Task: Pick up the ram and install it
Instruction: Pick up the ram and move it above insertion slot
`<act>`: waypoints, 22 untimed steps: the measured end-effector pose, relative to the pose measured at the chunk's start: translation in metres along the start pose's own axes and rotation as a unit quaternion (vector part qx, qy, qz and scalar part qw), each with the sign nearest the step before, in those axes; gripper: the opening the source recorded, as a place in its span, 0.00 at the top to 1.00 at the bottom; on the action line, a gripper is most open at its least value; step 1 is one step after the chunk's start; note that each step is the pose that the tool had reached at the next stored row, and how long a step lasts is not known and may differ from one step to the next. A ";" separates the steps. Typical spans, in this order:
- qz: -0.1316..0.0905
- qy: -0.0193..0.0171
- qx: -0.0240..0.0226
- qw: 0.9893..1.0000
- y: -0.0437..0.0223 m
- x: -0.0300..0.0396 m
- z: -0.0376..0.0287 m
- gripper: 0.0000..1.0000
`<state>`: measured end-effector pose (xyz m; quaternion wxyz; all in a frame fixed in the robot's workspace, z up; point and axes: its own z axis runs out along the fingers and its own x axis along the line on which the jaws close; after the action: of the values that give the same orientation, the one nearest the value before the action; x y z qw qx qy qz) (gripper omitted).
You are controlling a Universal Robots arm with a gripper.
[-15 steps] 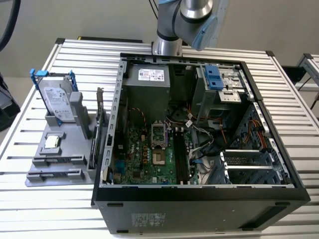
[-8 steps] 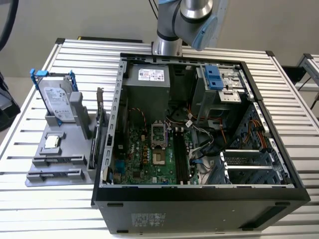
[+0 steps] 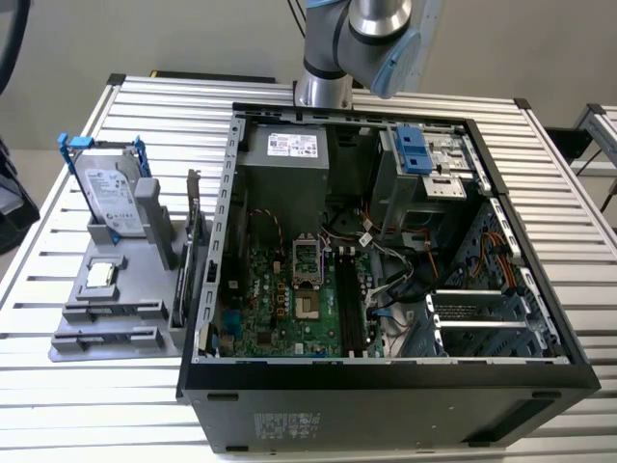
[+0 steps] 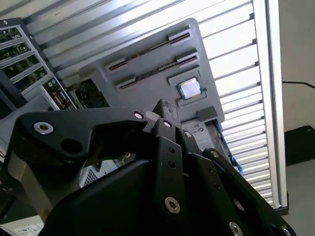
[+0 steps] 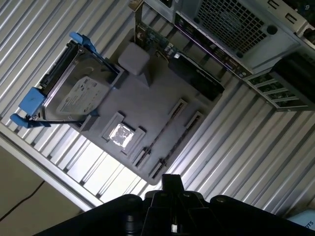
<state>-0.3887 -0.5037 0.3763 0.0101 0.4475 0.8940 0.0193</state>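
First wrist view: the gripper (image 5: 171, 183) hung high over the grey fixture (image 5: 147, 93), well apart from it, nothing held. The ram (image 5: 162, 131) read as a thin dark strip, edge-up in one of two long slotted holders at the fixture's border. The twin holder (image 5: 177, 145) just beside it showed a like strip; I could not tell whether both were loaded. A processor chip (image 5: 120, 133) sat near the holders. The hard drive (image 5: 74, 93) in its blue frame stood further off, and the expansion card (image 5: 152, 35) stood on the side towards the computer case (image 5: 231, 29).

Second wrist view: the jaws looked drawn together, tips meeting, empty. The ram (image 4: 147, 50) lay beyond them, untouched.

Exterior view: the arm (image 3: 357, 39) stood over the case's far wall. The memory slots (image 3: 349, 304) on the motherboard (image 3: 275, 309) looked bare, with loose cables (image 3: 386, 280) just beside them.

Judgement: approach stage, pick not begun. The grasp would call for opened jaws, squared to the strip and lowered between the holder's end blocks. The twin holder and the chip left little room, and the cables could crowd the seating
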 end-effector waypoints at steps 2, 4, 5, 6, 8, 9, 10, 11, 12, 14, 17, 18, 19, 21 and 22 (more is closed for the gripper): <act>0.004 0.000 0.000 1.000 0.0000 0.0000 0.0002 1.00; 0.008 0.000 0.000 1.000 0.0000 0.0000 0.0005 1.00; 0.011 0.000 0.000 1.000 0.0000 0.0000 0.0007 1.00; 0.013 0.000 0.000 1.000 0.0000 0.0000 0.0008 1.00; 0.017 0.000 0.000 1.000 -0.0001 0.0000 0.0010 1.00; 0.019 -0.001 0.000 1.000 -0.0001 0.0000 0.0012 1.00; 0.021 -0.001 0.000 1.000 -0.0001 0.0000 0.0013 1.00; 0.024 -0.001 0.000 1.000 -0.0001 0.0000 0.0014 1.00; 0.026 -0.001 0.001 1.000 -0.0001 0.0000 0.0015 1.00; 0.030 -0.001 0.001 1.000 -0.0001 0.0000 0.0018 1.00; 0.037 -0.001 0.001 0.999 -0.0001 0.0000 0.0022 1.00; 0.040 -0.001 0.001 0.999 -0.0002 0.0000 0.0023 1.00; 0.042 -0.001 0.001 0.999 -0.0002 0.0000 0.0025 1.00; 0.047 -0.001 0.001 0.999 -0.0002 0.0000 0.0027 1.00; 0.049 -0.001 0.001 0.999 -0.0002 0.0000 0.0028 1.00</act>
<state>-0.3888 -0.5037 0.3735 0.0099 0.4907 0.8711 0.0182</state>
